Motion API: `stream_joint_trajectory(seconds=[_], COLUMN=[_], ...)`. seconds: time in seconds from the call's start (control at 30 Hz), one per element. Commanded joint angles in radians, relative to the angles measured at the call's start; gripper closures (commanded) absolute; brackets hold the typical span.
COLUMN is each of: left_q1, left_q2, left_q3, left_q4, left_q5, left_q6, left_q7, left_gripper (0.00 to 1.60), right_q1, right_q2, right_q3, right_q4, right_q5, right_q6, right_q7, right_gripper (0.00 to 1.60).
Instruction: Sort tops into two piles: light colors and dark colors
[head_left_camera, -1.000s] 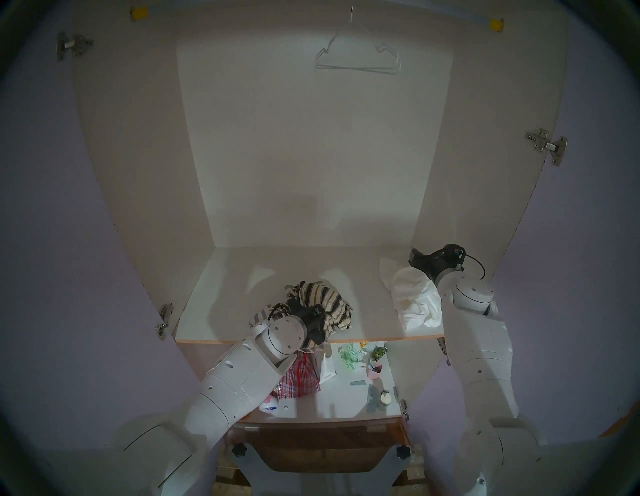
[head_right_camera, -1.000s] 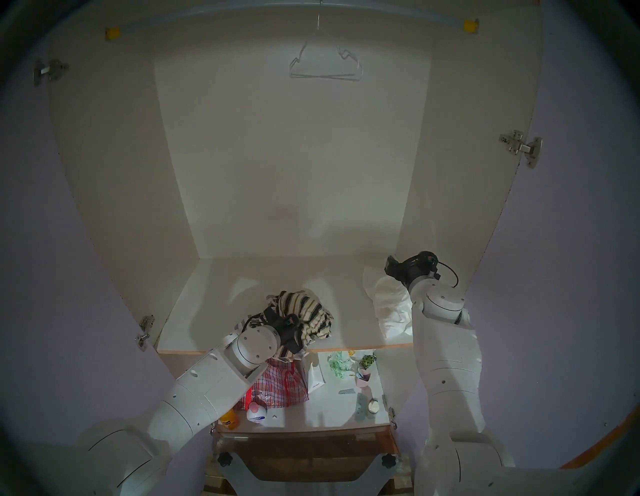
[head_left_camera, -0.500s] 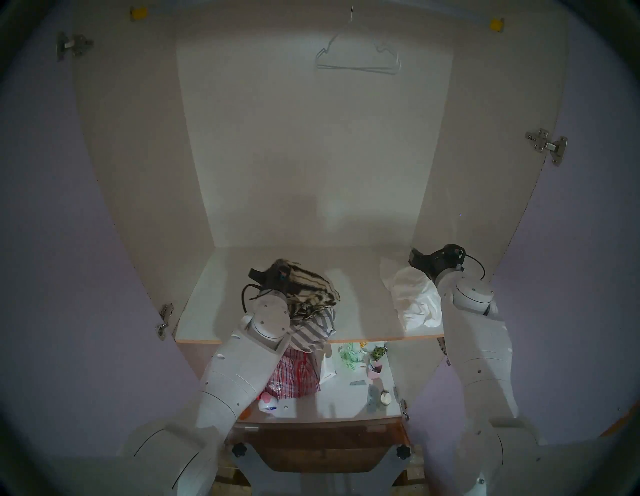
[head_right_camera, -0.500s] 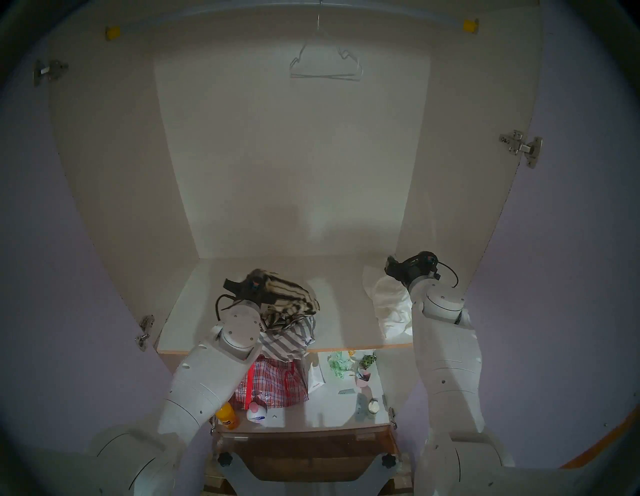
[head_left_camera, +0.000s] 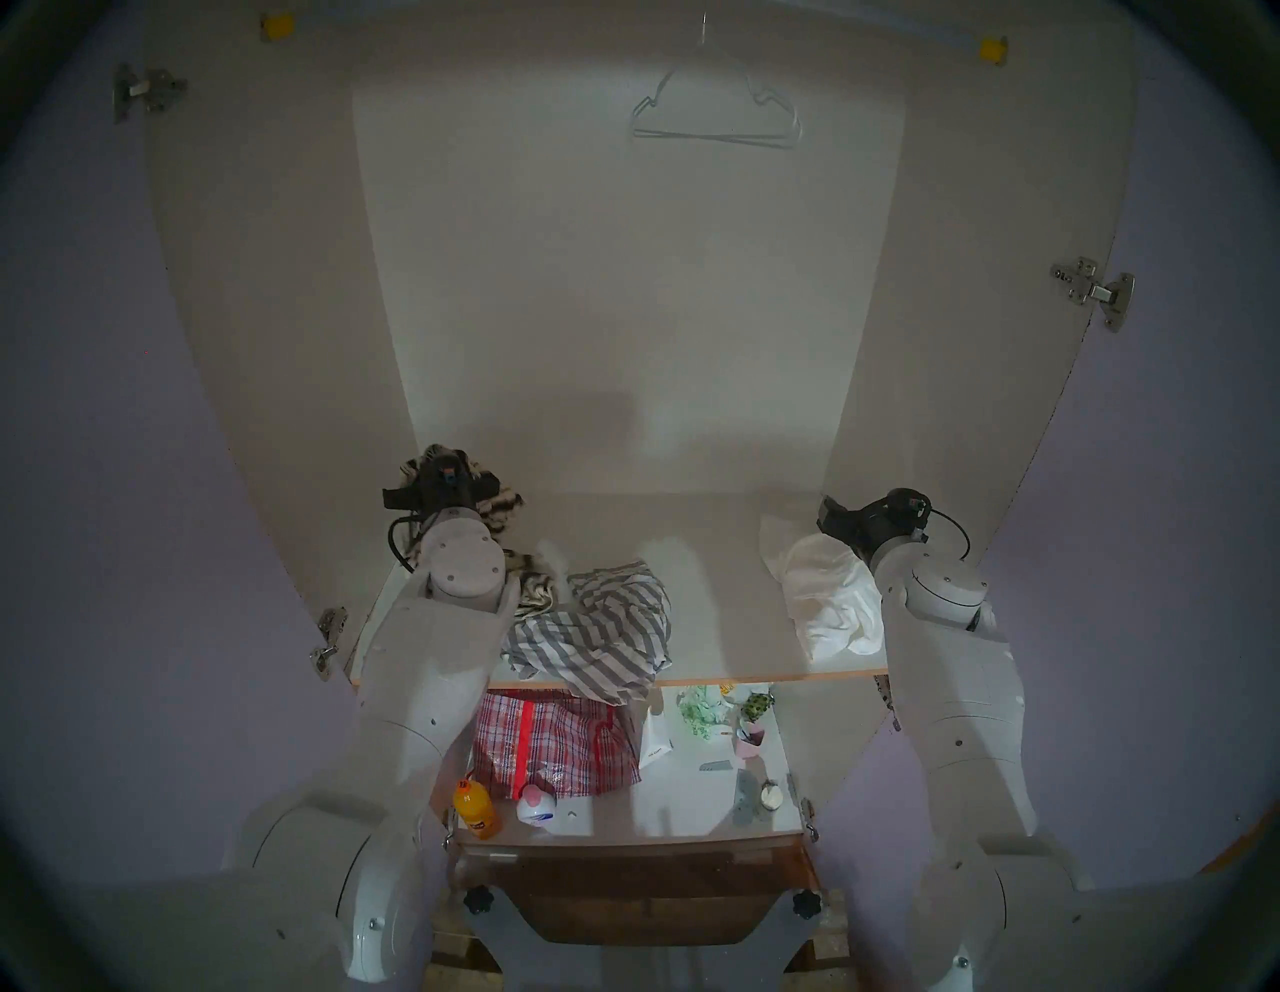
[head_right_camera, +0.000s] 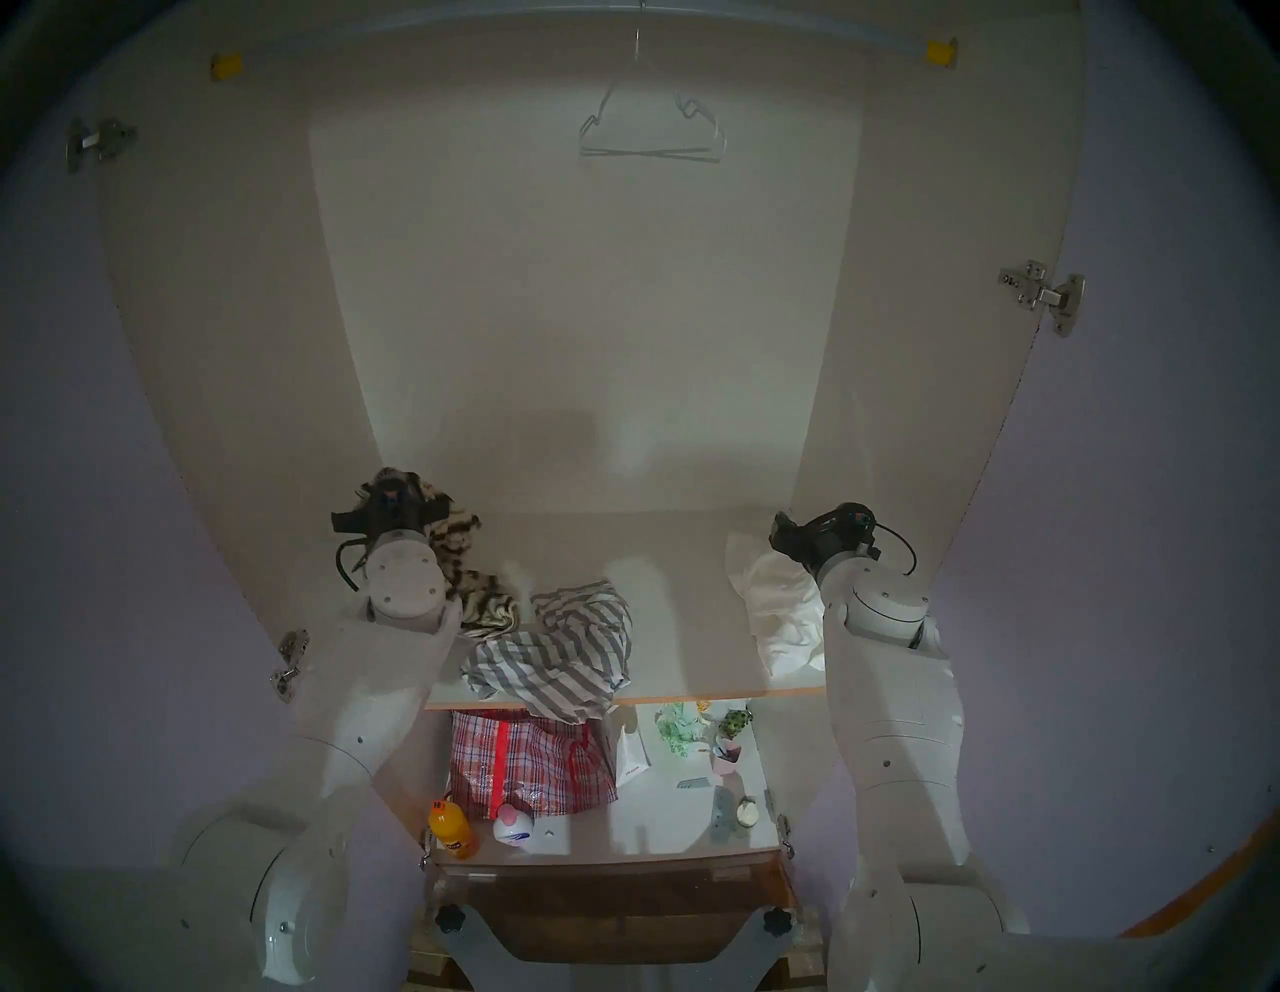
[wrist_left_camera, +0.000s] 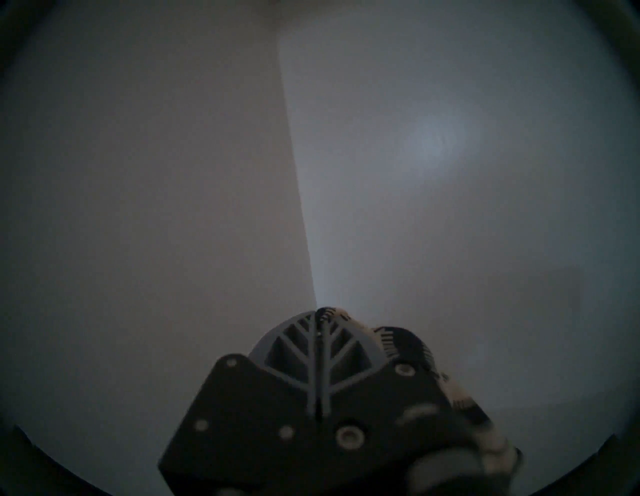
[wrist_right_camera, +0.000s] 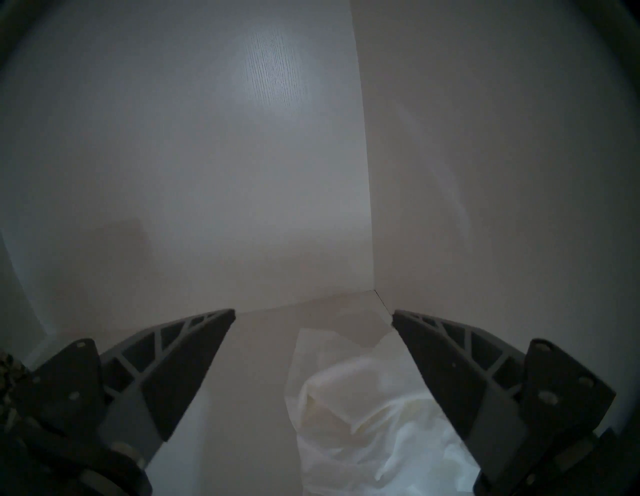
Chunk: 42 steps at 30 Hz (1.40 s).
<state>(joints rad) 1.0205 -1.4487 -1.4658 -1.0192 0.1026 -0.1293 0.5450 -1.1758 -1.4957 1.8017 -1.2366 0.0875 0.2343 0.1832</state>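
My left gripper (head_left_camera: 438, 465) is raised at the shelf's far left corner, shut on the cream top with black stripes (head_left_camera: 504, 509). That top hangs from it and trails down to the shelf. In the left wrist view the fingers (wrist_left_camera: 304, 343) are pressed together with striped cloth (wrist_left_camera: 401, 341) pinched at the tip. The white top with grey stripes (head_left_camera: 596, 637) lies crumpled at the shelf's front edge. The plain white top (head_left_camera: 828, 596) is heaped at the right. My right gripper (wrist_right_camera: 313, 315) hovers open just above its far end, holding nothing.
The white shelf (head_left_camera: 727, 547) is boxed in by cupboard walls on three sides. A wire hanger (head_left_camera: 717, 114) hangs high up. On the lower shelf stand a red checked bag (head_left_camera: 554, 741), an orange bottle (head_left_camera: 474, 807) and small items.
My left gripper has lifted the black-and-cream top off the grey-striped one and carried it back and to the left corner. The grey-striped top now lies uncovered. The right arm has not moved.
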Motion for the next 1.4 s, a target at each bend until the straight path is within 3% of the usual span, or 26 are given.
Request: stream_joint_trajectory(seconds=[0.0, 0.13, 0.17, 0.2, 0.3, 0.33, 0.37, 0.43, 0.47, 0.53, 0.57, 0.6, 0.63, 0.7, 0.73, 0.8, 0.87, 0.97, 1.07, 1.17, 1.23, 1.37], left_q1=[-0.024, -0.020, -0.031, -0.031, -0.044, -0.056, -0.067, -0.084, -0.100, -0.114, -0.116, -0.113, -0.103, -0.090, -0.090, -0.067, -0.067, -0.039, 0.018, 0.076, 0.106, 0.156], left_q2=[0.030, 0.061, 0.083, 0.106, 0.109, 0.123, 0.117, 0.124, 0.130, 0.151, 0.158, 0.154, 0.158, 0.148, 0.144, 0.177, 0.158, 0.164, 0.155, 0.153, 0.180, 0.259], left_q3=[0.043, 0.103, 0.170, 0.213, 0.245, 0.285, 0.284, 0.304, 0.314, 0.347, 0.356, 0.347, 0.349, 0.324, 0.322, 0.336, 0.306, 0.278, 0.226, 0.206, 0.245, 0.303], left_q4=[0.008, 0.024, 0.079, 0.093, 0.137, 0.173, 0.202, 0.242, 0.287, 0.333, 0.343, 0.336, 0.314, 0.272, 0.266, 0.195, 0.196, 0.110, -0.002, -0.112, -0.175, -0.294], left_q5=[0.030, 0.042, 0.106, 0.143, 0.182, 0.261, 0.275, 0.303, 0.334, 0.393, 0.403, 0.401, 0.393, 0.351, 0.348, 0.340, 0.301, 0.233, 0.124, 0.071, 0.105, 0.092], left_q6=[0.007, 0.061, 0.138, 0.162, 0.220, 0.246, 0.262, 0.297, 0.298, 0.294, 0.269, 0.246, 0.220, 0.170, 0.155, 0.110, 0.101, 0.088, 0.152, 0.253, 0.261, 0.305], left_q7=[-0.054, -0.102, -0.098, -0.114, -0.153, -0.135, -0.144, -0.161, -0.170, -0.206, -0.234, -0.265, -0.294, -0.394, -0.400, -0.537, -0.550, -0.617, -0.710, -0.768, -0.774, -0.923], left_gripper=[1.60, 1.60, 1.60, 1.60, 1.60, 1.60, 1.15, 1.15, 1.60, 1.60, 1.32, 0.47, 0.00, 0.00, 0.00, 0.00, 0.00, 0.00, 0.00, 0.00, 0.00, 0.00], right_q1=[0.024, 0.024, 0.024, 0.024, 0.024, 0.024, 0.024, 0.024, 0.024, 0.024, 0.024, 0.024, 0.024, 0.025, 0.025, 0.025, 0.025, 0.026, 0.025, 0.025, 0.025, 0.025], right_q2=[0.002, 0.002, 0.002, 0.002, 0.002, 0.002, 0.002, 0.002, 0.002, 0.002, 0.001, 0.001, 0.001, 0.001, 0.001, 0.001, 0.001, 0.001, 0.000, 0.000, 0.000, 0.000], right_q3=[-0.002, -0.002, -0.002, -0.002, -0.002, -0.002, -0.002, -0.001, -0.001, -0.001, -0.001, -0.001, -0.001, 0.000, 0.000, 0.000, 0.000, 0.000, 0.000, 0.001, 0.001, 0.001], right_q4=[-0.026, -0.026, -0.025, -0.024, -0.025, -0.025, -0.025, -0.025, -0.025, -0.025, -0.025, -0.025, -0.025, -0.023, -0.022, -0.022, -0.021, -0.021, -0.022, -0.024, -0.024, -0.024], right_q5=[0.001, 0.001, 0.001, 0.001, 0.000, 0.000, 0.000, 0.000, 0.000, 0.000, 0.000, 0.000, 0.000, -0.001, -0.001, -0.001, -0.002, -0.002, -0.002, -0.002, -0.002, -0.003], right_q6=[-0.009, -0.009, -0.009, -0.008, -0.009, -0.009, -0.009, -0.009, -0.009, -0.009, -0.009, -0.009, -0.008, -0.008, -0.008, -0.008, -0.008, -0.008, -0.009, -0.009, -0.009, -0.009], right_q7=[0.003, 0.003, 0.003, 0.003, 0.003, 0.003, 0.004, 0.004, 0.004, 0.004, 0.004, 0.004, 0.004, 0.004, 0.004, 0.004, 0.004, 0.004, 0.004, 0.005, 0.005, 0.005], right_gripper=[0.00, 0.00, 0.00, 0.00, 0.00, 0.00, 0.00, 0.00, 0.00, 0.00, 0.00, 0.00, 0.00, 0.00, 0.00, 0.00, 0.00, 0.00, 0.00, 0.00, 0.00, 0.00])
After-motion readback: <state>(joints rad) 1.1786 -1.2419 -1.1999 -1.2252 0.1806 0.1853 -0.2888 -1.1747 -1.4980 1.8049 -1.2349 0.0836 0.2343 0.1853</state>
